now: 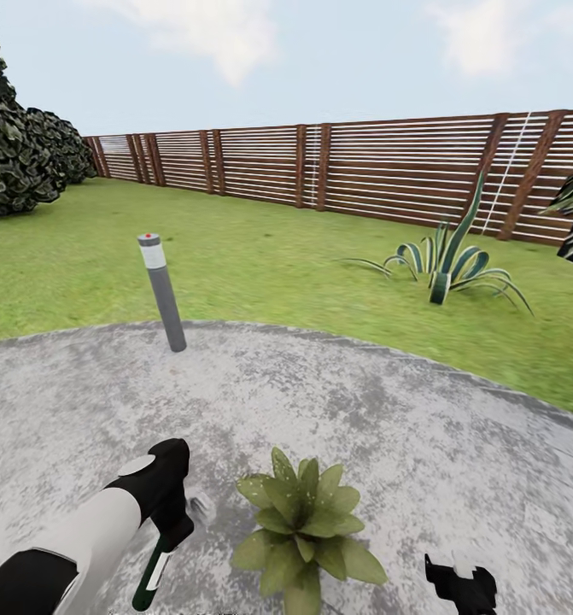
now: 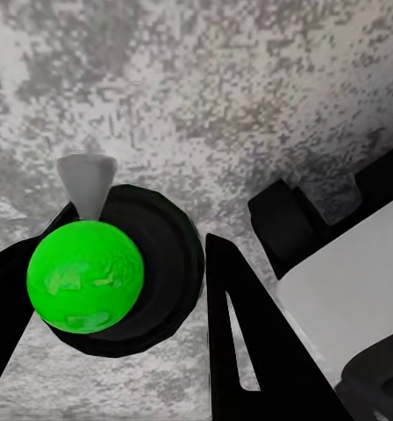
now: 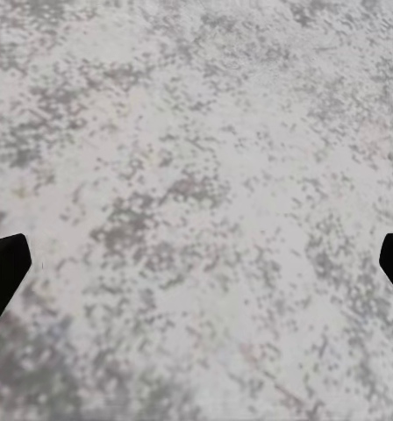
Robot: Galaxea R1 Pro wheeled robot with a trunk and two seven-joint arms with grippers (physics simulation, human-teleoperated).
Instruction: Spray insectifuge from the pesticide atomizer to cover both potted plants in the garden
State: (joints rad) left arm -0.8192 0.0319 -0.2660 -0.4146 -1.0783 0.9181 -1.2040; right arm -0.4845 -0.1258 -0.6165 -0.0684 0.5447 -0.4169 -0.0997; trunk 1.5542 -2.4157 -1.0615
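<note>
My left gripper [image 1: 173, 523] is shut on the pesticide atomizer [image 1: 154, 571], a slim dark green bottle with a white label band, held tilted low over the stone patio [image 1: 363, 410]. Seen from the left wrist, the atomizer's bright green top [image 2: 84, 274] and grey nozzle [image 2: 87, 180] sit between the black fingers [image 2: 245, 351]. The nozzle [image 1: 202, 509] points toward a potted plant [image 1: 307, 530], a low rosette of broad green leaves just right of the bottle. My right gripper [image 1: 461, 588] hangs open right of the plant, over bare stone [image 3: 196, 219].
A grey lamp post [image 1: 163, 290] stands at the patio's far edge. A striped spiky agave [image 1: 444, 266] grows on the lawn at the right. The brown slatted fence [image 1: 337, 166] runs along the back, with dark trees [image 1: 17, 154] at the left.
</note>
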